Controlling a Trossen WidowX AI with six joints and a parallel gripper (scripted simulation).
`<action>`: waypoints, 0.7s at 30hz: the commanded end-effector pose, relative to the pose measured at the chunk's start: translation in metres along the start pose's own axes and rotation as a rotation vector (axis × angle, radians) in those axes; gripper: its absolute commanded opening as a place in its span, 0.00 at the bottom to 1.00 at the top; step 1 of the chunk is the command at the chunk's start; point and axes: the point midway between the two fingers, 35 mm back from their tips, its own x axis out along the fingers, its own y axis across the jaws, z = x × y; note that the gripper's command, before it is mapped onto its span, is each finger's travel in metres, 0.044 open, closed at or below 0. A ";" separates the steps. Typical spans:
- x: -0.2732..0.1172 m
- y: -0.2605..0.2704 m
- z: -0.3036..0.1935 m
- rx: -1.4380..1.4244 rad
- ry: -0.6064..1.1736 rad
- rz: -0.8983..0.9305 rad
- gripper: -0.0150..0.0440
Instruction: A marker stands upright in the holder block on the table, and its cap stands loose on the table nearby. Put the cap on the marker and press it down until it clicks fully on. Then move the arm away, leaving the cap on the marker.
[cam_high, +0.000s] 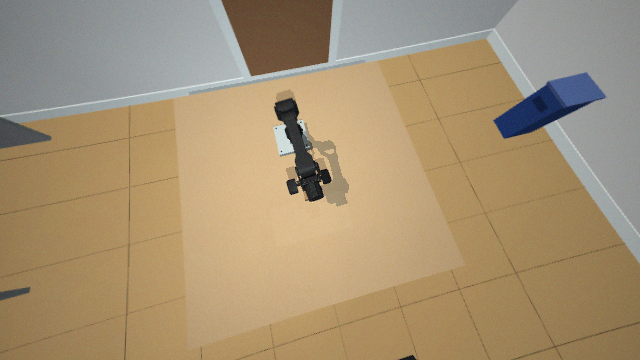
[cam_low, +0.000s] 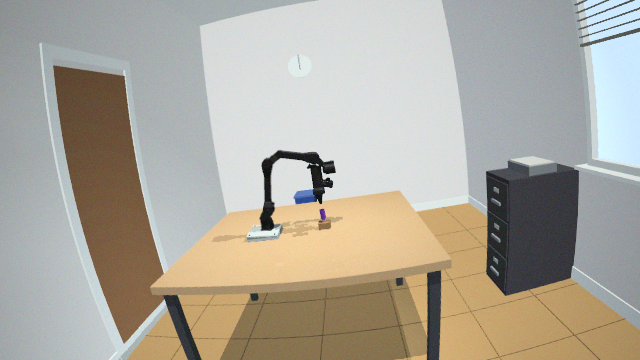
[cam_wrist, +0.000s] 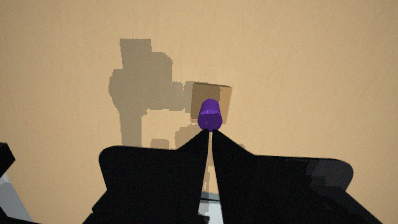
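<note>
The brown holder block (cam_low: 324, 225) (cam_wrist: 205, 93) stands on the table. A purple upright piece (cam_low: 323, 215) (cam_wrist: 210, 115) rises from it, leaning slightly in the exterior view. It looks like the cap over the marker; no separate marker body can be made out, and whether the cap is fully seated cannot be told. No loose cap shows on the table. My gripper (cam_low: 320, 201) (cam_wrist: 210, 133) points down, shut and empty, with its tips a little above the purple top in the exterior view. In the top view the arm hides the block and the piece.
The white base plate (cam_high: 284, 142) (cam_low: 264, 234) of the arm is fixed on the wooden table (cam_high: 240, 280) (cam_low: 300, 265). The arm's shadow falls beside the block. A blue object (cam_high: 540, 105) (cam_low: 305, 196) and a dark filing cabinet (cam_low: 532, 225) stand beyond the table.
</note>
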 end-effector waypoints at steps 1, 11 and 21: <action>0.001 0.000 -0.001 0.066 0.000 -0.003 0.25; 0.008 0.000 -0.001 0.066 0.000 -0.003 0.25; 0.022 0.000 -0.001 0.066 0.000 -0.003 0.25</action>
